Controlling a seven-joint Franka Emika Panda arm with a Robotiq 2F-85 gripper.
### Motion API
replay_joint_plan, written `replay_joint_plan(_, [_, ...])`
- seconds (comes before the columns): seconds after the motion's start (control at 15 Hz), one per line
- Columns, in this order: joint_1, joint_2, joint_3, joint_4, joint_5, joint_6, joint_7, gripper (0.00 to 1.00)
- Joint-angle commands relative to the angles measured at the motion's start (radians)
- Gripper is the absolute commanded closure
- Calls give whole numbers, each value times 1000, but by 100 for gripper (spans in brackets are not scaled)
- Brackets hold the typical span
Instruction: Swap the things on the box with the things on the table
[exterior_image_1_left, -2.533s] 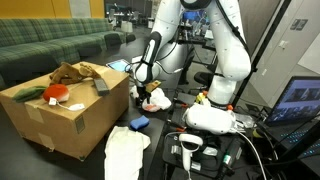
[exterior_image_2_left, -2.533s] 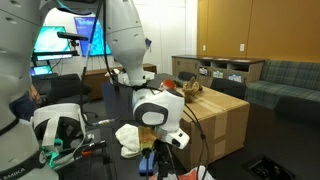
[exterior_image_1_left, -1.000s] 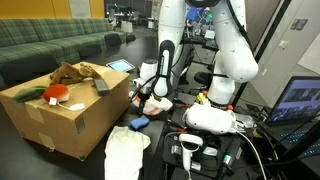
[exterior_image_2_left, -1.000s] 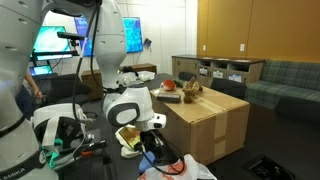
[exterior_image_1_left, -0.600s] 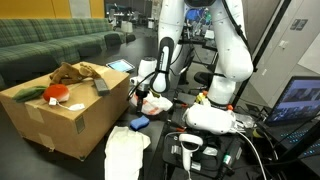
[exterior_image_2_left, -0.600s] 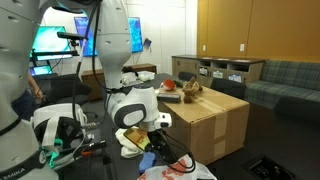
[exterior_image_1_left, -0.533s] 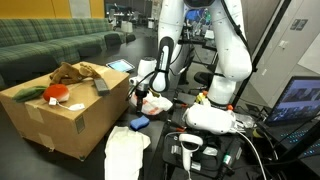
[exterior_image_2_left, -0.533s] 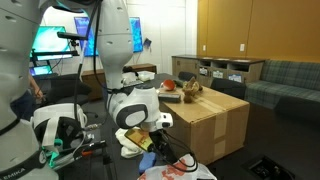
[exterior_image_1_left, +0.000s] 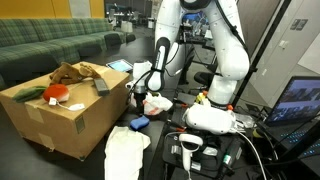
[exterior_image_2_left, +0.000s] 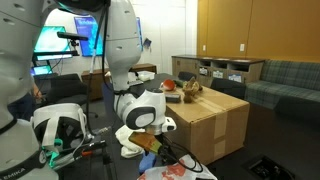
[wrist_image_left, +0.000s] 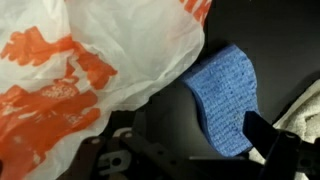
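Down on the dark worktop (wrist_image_left: 165, 100) just beside the cardboard box (exterior_image_1_left: 60, 115), the tool (exterior_image_1_left: 142, 97) hovers low, jaws spread wide and empty, straddling the blue sponge (wrist_image_left: 222, 95) with the orange-printed bag (wrist_image_left: 90, 60) alongside, lined up, I'd say, to lift one onto the box.

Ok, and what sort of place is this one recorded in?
Probably a robotics lab or an office lounge area: a green couch runs along the wall, a lit computer monitor stands behind the arm, and low wooden cubby shelving sits beyond the cardboard box.
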Motion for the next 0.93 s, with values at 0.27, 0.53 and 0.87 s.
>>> replay_joint_plan(0.27, [93, 25, -44, 24, -21, -73, -3, 0])
replay_joint_plan(0.53, [149, 76, -73, 43, -29, -59, 5, 0])
replay_joint_plan(0.87, [262, 144, -158, 74, -38, -9, 57, 0])
